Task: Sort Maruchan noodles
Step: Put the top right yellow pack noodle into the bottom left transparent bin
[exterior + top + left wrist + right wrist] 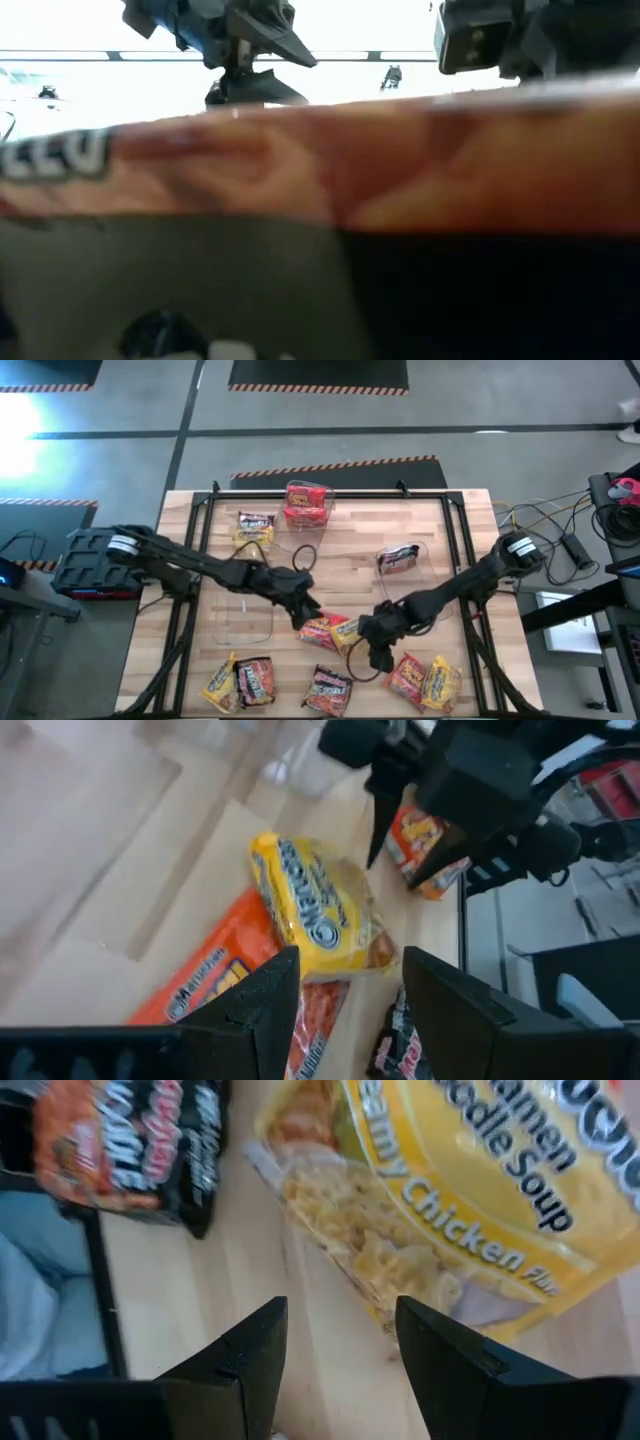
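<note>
High view shows both arms reaching in over the wooden table [460, 550] toward one landmark, the yellow packet [347, 634] lying with a red packet [318, 630] just beside it near the table's middle front. The left gripper [303, 610] hangs just beside the red packet on the side away from the yellow one; in its wrist view its fingers [270, 995] stand apart with nothing between them, aimed at the yellow packet [320, 915], which lies partly over the red one [215, 975]. The right gripper [378, 650] sits just beside the yellow packet on the opposite side, low to the wood; its fingers [250, 1345] are also parted and empty, with the yellow creamy-chicken packet [470, 1210] just ahead and a dark packet [130, 1140] off to one side. Both appear to be working this overlapping pair, probably so one can steady or separate while the other lifts. Farther back from the yellow packet, red packets already fill a clear bin [306, 503], a dark packet rests in another bin [400, 558], and a mixed pair [254, 527] lies loose, which suggests sorting by colour is partly done. Nearer the front edge than the yellow packet, five or so unsorted packets [330, 688] wait. Low view is blocked by a packet [320, 160] close against the lens.
</note>
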`<state>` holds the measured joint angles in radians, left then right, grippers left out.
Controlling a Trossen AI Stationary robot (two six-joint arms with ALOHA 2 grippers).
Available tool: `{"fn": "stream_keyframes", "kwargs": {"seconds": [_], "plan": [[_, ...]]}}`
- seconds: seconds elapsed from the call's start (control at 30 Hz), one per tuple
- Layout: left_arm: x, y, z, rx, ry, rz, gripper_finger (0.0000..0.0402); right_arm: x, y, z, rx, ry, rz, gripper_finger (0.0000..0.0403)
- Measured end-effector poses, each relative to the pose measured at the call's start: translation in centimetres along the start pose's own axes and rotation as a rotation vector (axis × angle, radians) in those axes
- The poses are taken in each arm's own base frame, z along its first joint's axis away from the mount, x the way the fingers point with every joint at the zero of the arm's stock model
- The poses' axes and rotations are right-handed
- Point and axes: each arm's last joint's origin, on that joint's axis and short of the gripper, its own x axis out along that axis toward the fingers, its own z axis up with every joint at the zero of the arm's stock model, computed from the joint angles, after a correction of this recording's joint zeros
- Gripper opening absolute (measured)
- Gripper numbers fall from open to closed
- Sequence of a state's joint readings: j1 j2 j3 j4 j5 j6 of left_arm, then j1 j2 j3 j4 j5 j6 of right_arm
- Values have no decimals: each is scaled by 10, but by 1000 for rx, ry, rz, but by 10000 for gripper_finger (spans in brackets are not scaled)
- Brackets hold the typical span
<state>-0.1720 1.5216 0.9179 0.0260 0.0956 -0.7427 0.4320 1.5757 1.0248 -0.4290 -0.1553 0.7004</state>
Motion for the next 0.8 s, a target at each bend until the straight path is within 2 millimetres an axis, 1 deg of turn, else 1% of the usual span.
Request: {"fn": "stream_keyframes", "kwargs": {"seconds": [0.13, 0.3, 0.47, 0.67, 0.8], "plan": [[14, 3, -5, -42, 62, -5, 162, 10, -3, -1, 8, 24, -22, 176], [28, 13, -10, -77, 101, 29, 162, 19, -5, -2, 5, 45, -40, 176], [35, 24, -8, -89, 130, 14, 162, 23, -7, -2, 7, 55, -51, 174], [40, 22, -3, -85, 141, -111, 162, 24, -8, -2, 5, 50, -69, 173], [44, 28, -3, -138, 167, -116, 162, 25, -8, -3, 3, 53, -76, 173]]}}
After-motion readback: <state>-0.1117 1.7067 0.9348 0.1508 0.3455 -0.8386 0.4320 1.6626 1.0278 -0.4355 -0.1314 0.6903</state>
